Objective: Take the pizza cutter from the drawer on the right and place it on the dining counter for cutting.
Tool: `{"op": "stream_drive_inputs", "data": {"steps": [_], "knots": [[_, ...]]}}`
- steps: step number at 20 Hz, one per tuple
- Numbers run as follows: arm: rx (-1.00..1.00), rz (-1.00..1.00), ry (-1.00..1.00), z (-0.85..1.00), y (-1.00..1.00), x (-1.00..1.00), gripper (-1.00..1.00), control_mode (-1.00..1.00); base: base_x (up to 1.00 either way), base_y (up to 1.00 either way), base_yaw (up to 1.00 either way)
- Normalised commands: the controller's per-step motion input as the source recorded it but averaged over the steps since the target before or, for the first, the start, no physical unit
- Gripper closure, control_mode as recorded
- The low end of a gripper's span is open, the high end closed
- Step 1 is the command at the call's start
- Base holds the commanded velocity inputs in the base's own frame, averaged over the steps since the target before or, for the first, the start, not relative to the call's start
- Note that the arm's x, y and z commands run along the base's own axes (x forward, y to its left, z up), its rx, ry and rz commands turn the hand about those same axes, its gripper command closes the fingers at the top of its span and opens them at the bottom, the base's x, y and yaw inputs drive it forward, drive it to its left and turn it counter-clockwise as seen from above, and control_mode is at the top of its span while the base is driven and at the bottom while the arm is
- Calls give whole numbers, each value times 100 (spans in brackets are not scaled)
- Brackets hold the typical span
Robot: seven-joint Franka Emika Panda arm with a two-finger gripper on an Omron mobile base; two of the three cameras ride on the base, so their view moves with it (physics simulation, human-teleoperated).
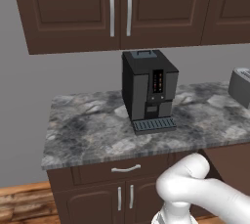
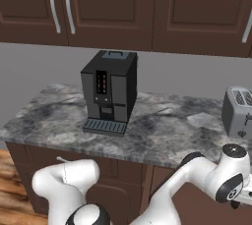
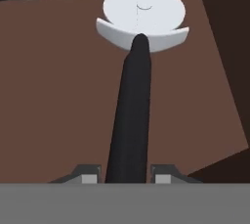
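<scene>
In the hand view the pizza cutter (image 3: 141, 17) has a round white wheel with a white guard and a long black handle (image 3: 131, 120). That handle runs straight down to my gripper (image 3: 127, 175). The two finger tips (image 3: 90, 174) sit tight against either side of the handle's near end, shut on it. Under the cutter is the flat brown drawer floor (image 3: 53, 96), with a darker wall on the right. The dining counter is out of view. My white arm (image 2: 197, 180) reaches down past the front edge of the wall counter (image 2: 162, 121).
A black coffee machine (image 1: 149, 91) stands on the grey marbled wall counter (image 1: 88, 130). A silver toaster (image 2: 238, 111) sits at its right end. Dark brown upper cabinets (image 1: 119, 8) hang above. A shut drawer with a silver handle (image 1: 126, 169) is below the counter's left part.
</scene>
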Motion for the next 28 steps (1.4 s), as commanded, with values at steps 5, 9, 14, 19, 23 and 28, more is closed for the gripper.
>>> {"op": "stream_drive_inputs", "data": {"steps": [5,9,14,19,23,28], "knots": [[-11,-1,0,88,58,-53,100,-100,0,0,0],[-10,0,0,82,52,-41,100,-100,0,0,0],[-8,0,0,81,67,-33,100,-100,0,0,0],[-1,2,-4,76,79,-28,100,-100,0,0,0],[0,14,-11,56,83,-5,100,-100,0,0,0],[3,19,-4,49,74,0,100,-100,0,0,0]]}}
